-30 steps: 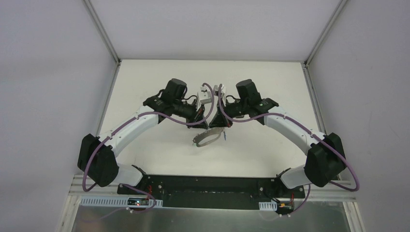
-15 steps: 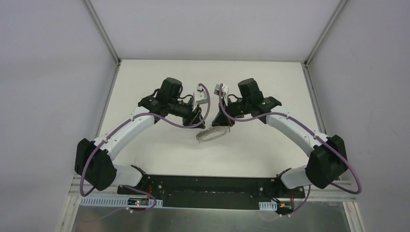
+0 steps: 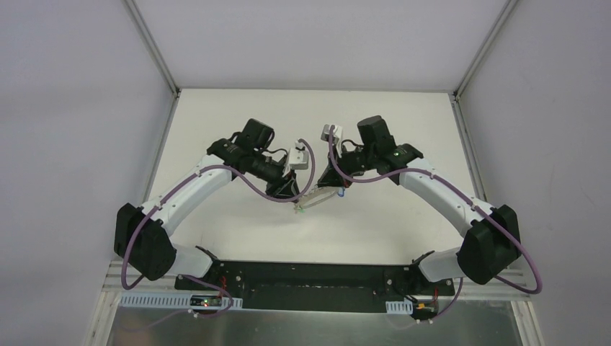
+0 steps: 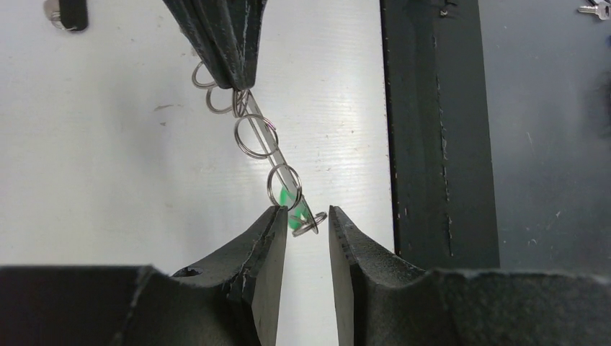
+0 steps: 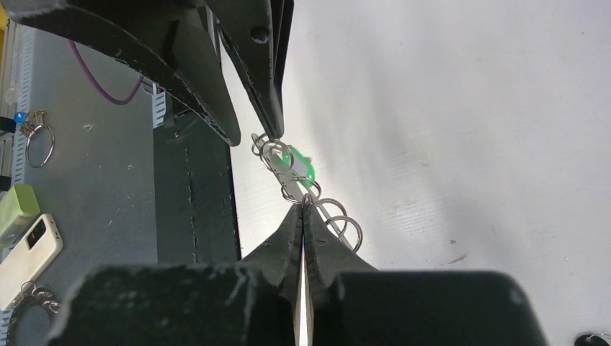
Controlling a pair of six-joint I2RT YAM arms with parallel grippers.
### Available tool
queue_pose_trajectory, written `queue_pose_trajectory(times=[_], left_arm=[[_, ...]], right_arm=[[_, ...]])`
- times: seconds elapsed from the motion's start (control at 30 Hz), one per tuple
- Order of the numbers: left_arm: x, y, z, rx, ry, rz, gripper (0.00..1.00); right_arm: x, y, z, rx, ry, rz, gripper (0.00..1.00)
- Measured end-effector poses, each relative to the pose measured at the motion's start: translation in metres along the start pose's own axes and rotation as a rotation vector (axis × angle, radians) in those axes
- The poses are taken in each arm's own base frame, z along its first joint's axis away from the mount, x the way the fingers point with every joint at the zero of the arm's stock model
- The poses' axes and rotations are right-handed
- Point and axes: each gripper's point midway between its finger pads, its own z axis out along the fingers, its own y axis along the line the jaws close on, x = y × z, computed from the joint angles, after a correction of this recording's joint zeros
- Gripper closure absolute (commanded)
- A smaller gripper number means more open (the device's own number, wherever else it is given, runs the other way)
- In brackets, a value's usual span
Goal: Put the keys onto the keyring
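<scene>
The keyring hangs between both grippers above the white table (image 3: pixel 238 216). Its silvery chain of rings (image 4: pixel 256 135) runs from my right gripper (image 5: pixel 303 207), which is shut on one ring, towards my left gripper (image 4: pixel 304 216). The left jaws stand slightly apart, with the chain's end ring (image 4: pixel 310 226) just between the tips. A key with a green head (image 4: pixel 287 197) hangs on the chain by that end; it also shows in the right wrist view (image 5: pixel 300 163). In the top view the strap (image 3: pixel 313 200) shows as a narrow loop. A black key head (image 4: pixel 72 13) lies on the table. A blue speck (image 3: pixel 340 192) lies by the right gripper.
The black base rail (image 4: pixel 436 130) runs along the table's near edge. Beyond it, on the grey surface (image 5: pixel 86 180), lie a spare ring with a blue tag (image 5: pixel 34 137), a white and a yellow-green block (image 5: pixel 25 231), and a loose silver key (image 4: pixel 595 9).
Both grippers have barely moved with the keyring. The strap loop has turned from a flat oval to a narrower one. The left arm has turned a little at the chain's end.
</scene>
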Motion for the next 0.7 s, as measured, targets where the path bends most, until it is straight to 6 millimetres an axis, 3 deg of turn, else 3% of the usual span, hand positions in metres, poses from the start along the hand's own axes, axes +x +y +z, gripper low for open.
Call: queue_pose_trajectory(times=[0.33, 0.53, 0.7], left_arm=[[0.009, 0.01, 0.004, -0.002, 0.033, 0.097, 0.74], [0.012, 0.02, 0.006, -0.028, 0.041, 0.19, 0.71], [0.021, 0.017, 0.017, -0.007, 0.038, 0.213, 0.71]], right_arm=[[0.011, 0.006, 0.001, -0.051, 0.01, -0.007, 1.0], [0.018, 0.011, 0.001, -0.08, 0.018, -0.019, 1.0], [0.018, 0.013, 0.001, -0.092, 0.013, -0.016, 1.0]])
